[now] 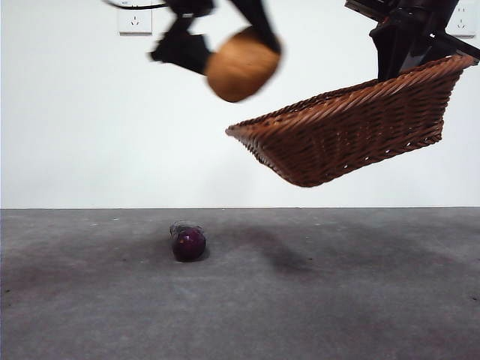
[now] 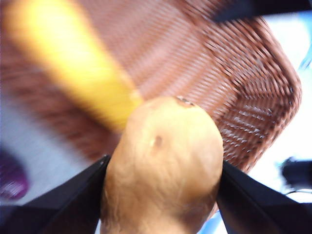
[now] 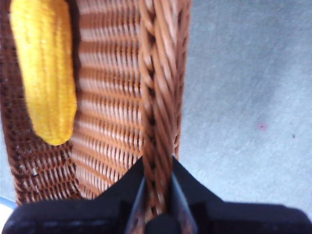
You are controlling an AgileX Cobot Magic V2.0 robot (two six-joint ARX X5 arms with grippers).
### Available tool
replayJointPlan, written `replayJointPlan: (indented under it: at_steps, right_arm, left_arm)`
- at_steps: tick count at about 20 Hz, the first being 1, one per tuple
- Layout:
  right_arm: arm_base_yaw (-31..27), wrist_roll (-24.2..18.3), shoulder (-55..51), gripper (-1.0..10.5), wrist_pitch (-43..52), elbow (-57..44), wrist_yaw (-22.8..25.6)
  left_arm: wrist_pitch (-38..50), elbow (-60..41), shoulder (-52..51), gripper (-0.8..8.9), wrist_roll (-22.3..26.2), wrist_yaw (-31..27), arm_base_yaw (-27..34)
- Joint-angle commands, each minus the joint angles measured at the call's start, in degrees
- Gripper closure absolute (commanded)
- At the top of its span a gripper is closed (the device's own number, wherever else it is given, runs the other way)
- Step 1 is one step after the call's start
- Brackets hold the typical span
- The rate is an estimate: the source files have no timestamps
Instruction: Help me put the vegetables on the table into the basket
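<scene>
Potato [image 1: 241,64], rounded and orange-brown, sits clamped in the left gripper [image 2: 163,170] at upper centre; right gripper [image 3: 157,183] pinches the raised wicker basket [image 1: 352,131] rim, corn [image 3: 45,68] inside.

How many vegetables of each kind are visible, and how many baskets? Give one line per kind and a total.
Corn cob: 1, lying in the basket
Potato: 1, held in the left gripper
Eggplant: 1, on the table
Basket: 1, held up by the right gripper
Total: 4
</scene>
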Motion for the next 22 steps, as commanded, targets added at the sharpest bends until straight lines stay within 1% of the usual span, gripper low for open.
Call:
replayJointPlan:
  at_steps: [1,2,4,5,7,9,10,11,13,14,16,19,20,22]
  right_arm:
    - [1.1,0.7,-0.4,9.6,0.0,-0.2,-0.6]
    - [1.6,0.7,-0.4,9.6,0.0,-0.2,-0.5]
    - [2.2,1.2,-0.4,9.6,0.2,-0.2,-0.3]
    - [2.6,1.3,-0.4,9.6,0.3,-0.2,-0.5]
    - [3.4,1.7,-0.4,9.6,0.4,-0.2,-0.4]
    - [4.2,2.0,-0.4,9.6,0.4,-0.2,-0.4]
    - [4.7,2.0,-0.4,9.6,0.3,-0.2,-0.4]
    - [5.0,2.0,-0.4,9.6,0.2,-0.2,-0.5]
    - [5.6,2.0,-0.4,9.6,0.2,-0.2,-0.4]
    - [5.6,2.1,-0.4,9.6,0.2,-0.2,-0.6]
    - [5.6,2.1,-0.4,9.6,0.2,-0.2,-0.6]
    - [5.6,2.1,-0.4,9.6,0.2,-0.2,-0.4]
    - [5.5,2.0,-0.4,9.6,0.3,-0.2,-0.3]
    - [5.2,2.0,-0.4,9.6,0.1,-0.2,1.2]
  left_arm:
    - [1.5,0.0,1.1,8.23,0.3,-7.5,-5.1]
    - [1.9,0.0,1.2,8.23,0.3,-8.7,-6.9]
    - [2.6,0.0,1.2,8.23,0.2,-9.0,-9.4]
    - [2.6,0.0,1.2,8.23,0.0,-9.4,-10.2]
    - [2.1,0.0,1.5,8.13,-1.4,-12.2,-11.4]
    - [1.2,0.0,1.6,8.03,-1.7,-13.1,-12.0]
    - [1.2,0.0,1.6,7.36,-1.7,-14.6,-12.2]
    - [1.2,0.0,1.6,6.00,-1.7,-16.0,-12.3]
    - [0.4,0.0,1.6,2.97,-1.6,-16.5,-12.0]
    - [-0.6,0.0,1.6,2.26,-1.2,-16.5,-11.8]
    - [-1.8,0.0,1.6,2.11,-1.2,-16.5,-11.8]
    - [0.0,0.1,1.5,2.11,-0.3,-16.5,-11.4]
    - [-0.3,0.6,1.4,2.11,-0.3,-16.6,-10.4]
    - [-2.0,2.4,1.4,2.11,-0.4,-17.1,-7.9]
